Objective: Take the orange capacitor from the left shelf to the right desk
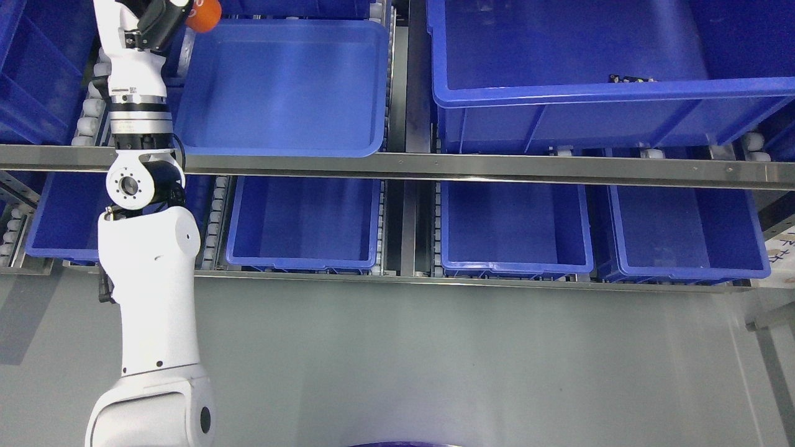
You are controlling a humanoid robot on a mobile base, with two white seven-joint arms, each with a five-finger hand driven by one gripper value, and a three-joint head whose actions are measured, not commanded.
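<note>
orange capacitor [205, 13], rounded, glossy, in left hand [163, 18], top edge

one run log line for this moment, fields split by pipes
left hand: shut on orange capacitor | position: top left, beside upper-shelf blue tray | right hand: not in view | placement: not yet done

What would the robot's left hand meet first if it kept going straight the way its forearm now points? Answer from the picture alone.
Nothing the picture shows. The left hand, holding the orange capacitor, points up past the top edge beside the blue tray; what lies beyond is out of view.
</note>
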